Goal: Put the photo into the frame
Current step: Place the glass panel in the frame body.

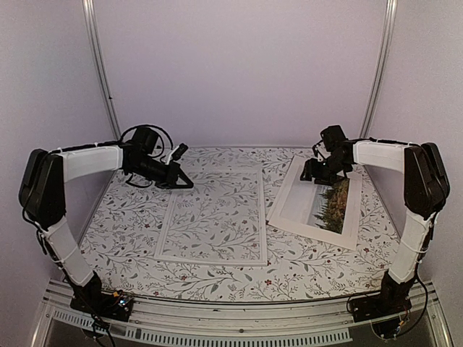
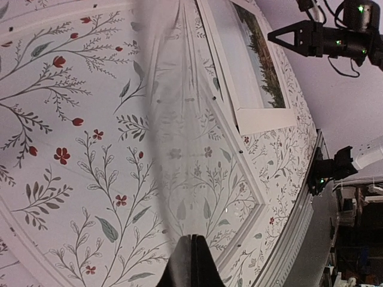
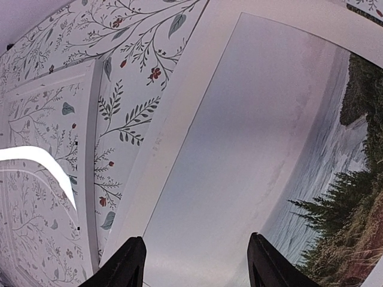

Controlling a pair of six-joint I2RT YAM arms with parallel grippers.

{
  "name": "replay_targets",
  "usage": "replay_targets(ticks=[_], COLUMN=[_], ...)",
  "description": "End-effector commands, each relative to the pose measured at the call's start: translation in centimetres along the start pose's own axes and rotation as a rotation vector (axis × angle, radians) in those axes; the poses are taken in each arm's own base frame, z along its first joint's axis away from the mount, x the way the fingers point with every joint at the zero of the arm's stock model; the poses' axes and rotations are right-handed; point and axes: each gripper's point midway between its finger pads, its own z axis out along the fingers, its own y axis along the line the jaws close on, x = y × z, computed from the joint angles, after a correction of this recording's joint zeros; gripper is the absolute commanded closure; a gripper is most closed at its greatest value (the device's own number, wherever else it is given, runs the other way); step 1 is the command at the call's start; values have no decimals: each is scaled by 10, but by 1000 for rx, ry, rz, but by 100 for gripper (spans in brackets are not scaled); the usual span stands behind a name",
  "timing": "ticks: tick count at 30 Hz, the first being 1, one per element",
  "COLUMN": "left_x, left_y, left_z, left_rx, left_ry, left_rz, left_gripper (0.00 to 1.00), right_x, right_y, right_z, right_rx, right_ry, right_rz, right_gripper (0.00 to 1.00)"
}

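Note:
The white frame [image 1: 213,217] lies flat in the middle of the table, and the floral cloth shows through its pane [image 2: 206,173]. The photo [image 1: 318,206] lies picture side up to its right, at a slight angle, with one corner near the frame's right edge. My left gripper [image 1: 187,185] is at the frame's far left corner. It is shut [image 2: 192,237], with no gap between the fingers, and a blurred pale band runs on from their tips. My right gripper [image 1: 309,177] hangs open just above the photo's far end. Its fingers straddle the pale sky [image 3: 196,237] and touch nothing.
A floral cloth [image 1: 130,217] covers the table, and plain walls [image 1: 239,72] stand close on three sides. A metal rail [image 1: 239,318] with both arm bases runs along the near edge. A bright reflection [image 3: 36,161] lies on the frame's pane.

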Motion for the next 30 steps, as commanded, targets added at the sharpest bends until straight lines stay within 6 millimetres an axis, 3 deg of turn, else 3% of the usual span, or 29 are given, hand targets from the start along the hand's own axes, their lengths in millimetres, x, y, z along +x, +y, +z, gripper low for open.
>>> replay_targets(ticks=[1, 12, 30], left_x=[-6, -7, -8], left_y=[-1, 14, 31], left_z=[6, 14, 23], left_rx=[0, -41, -73], left_ry=[2, 27, 58], left_rz=[15, -33, -85], left_gripper=[100, 100, 100], right_x=[4, 8, 13], right_y=[2, 18, 24], right_z=[9, 11, 20], right_rx=[-11, -54, -54], right_ry=[12, 20, 44], right_rz=[-11, -48, -68], right_gripper=[39, 39, 39])
